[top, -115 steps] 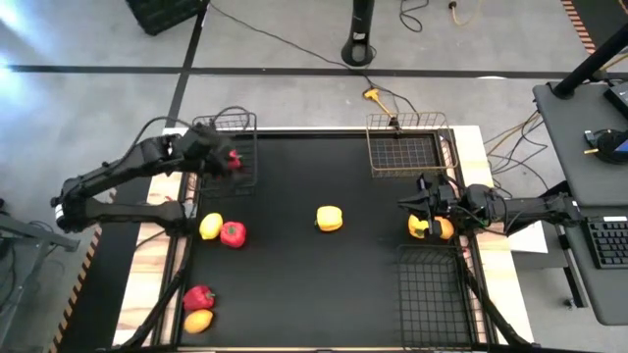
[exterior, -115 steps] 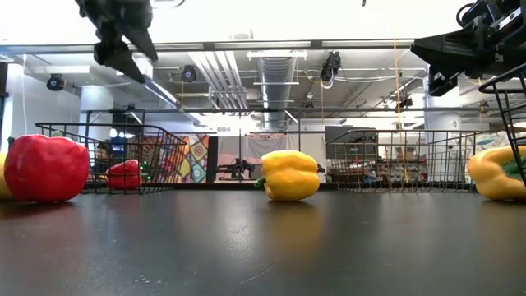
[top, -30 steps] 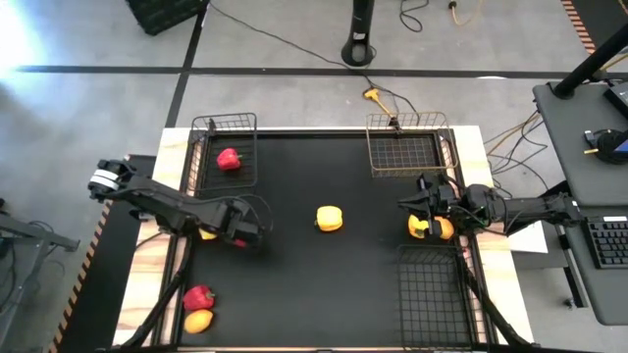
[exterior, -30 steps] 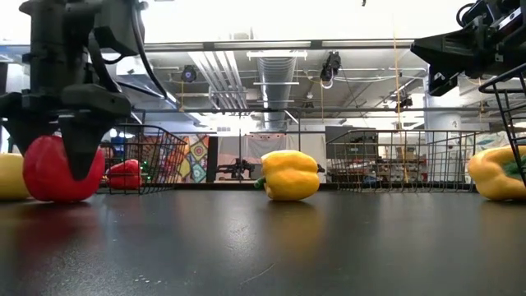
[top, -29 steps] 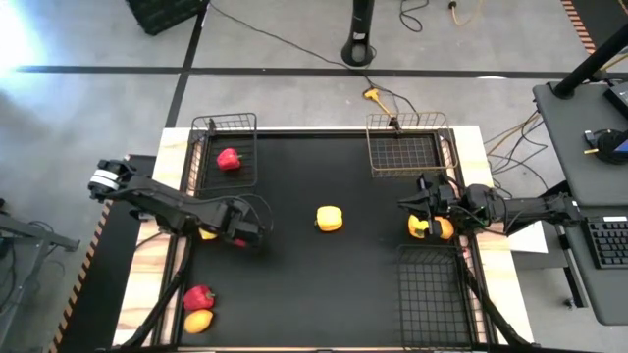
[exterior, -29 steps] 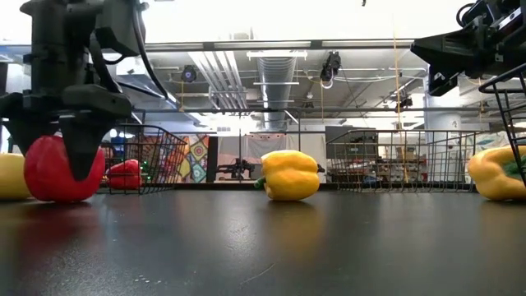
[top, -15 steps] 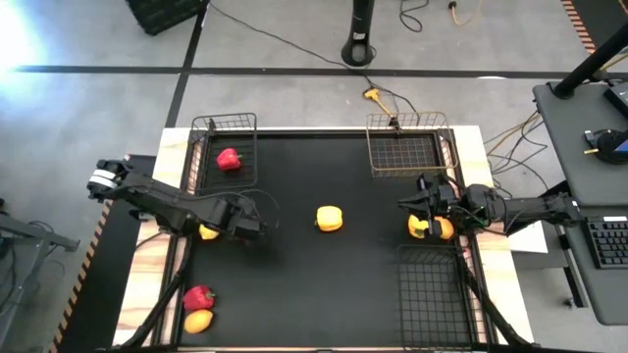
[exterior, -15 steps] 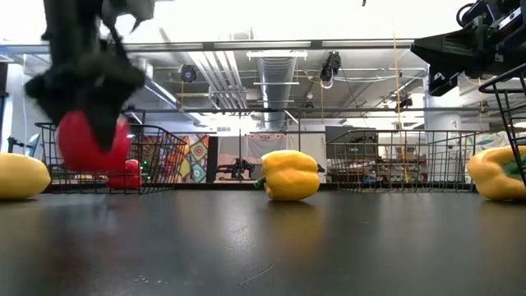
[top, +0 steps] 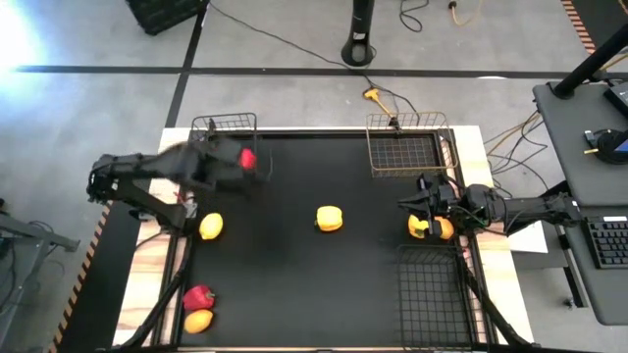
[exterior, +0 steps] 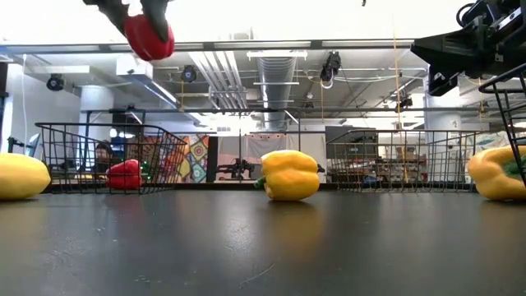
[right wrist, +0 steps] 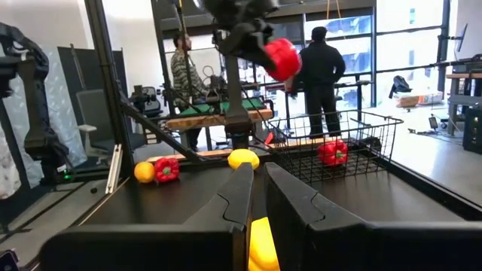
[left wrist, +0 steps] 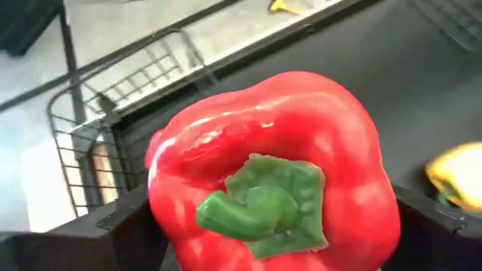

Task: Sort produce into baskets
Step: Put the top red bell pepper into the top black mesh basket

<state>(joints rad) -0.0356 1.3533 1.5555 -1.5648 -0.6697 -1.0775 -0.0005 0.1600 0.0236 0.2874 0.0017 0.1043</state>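
My left gripper [top: 238,162] is shut on a red bell pepper [left wrist: 286,143], high over the table by the right wall of the far-left black wire basket [top: 222,126]. It shows at the top of the low view [exterior: 149,37]. Another red pepper [exterior: 123,174] lies in that basket. My right gripper [top: 412,208] is shut and hovers over a yellow pepper [top: 419,228] and an orange-yellow fruit [top: 445,229] at the right edge. Another yellow pepper [top: 329,218] lies mid-table and a yellow fruit [top: 211,226] at the left. My left gripper pinches the red pepper by its two opposite sides, one finger [left wrist: 124,226] on each flank [left wrist: 169,214]. The green stem [left wrist: 260,203] faces back toward the wrist. The pepper is lifted clear, far above the table top.
A tan-bronze wire basket [top: 404,122] stands at the far right and a black wire basket [top: 432,294] at the near right. A red pepper [top: 198,296] and a yellow fruit [top: 198,321] lie at the near left. People stand in the room beyond [right wrist: 322,75].
My left gripper, shut on the red pepper, has gone up and toward the far edge, from beside the yellow fruit to the far-left black basket. The pepper has been lifted clear of the table. The yellow fruit stays in place.
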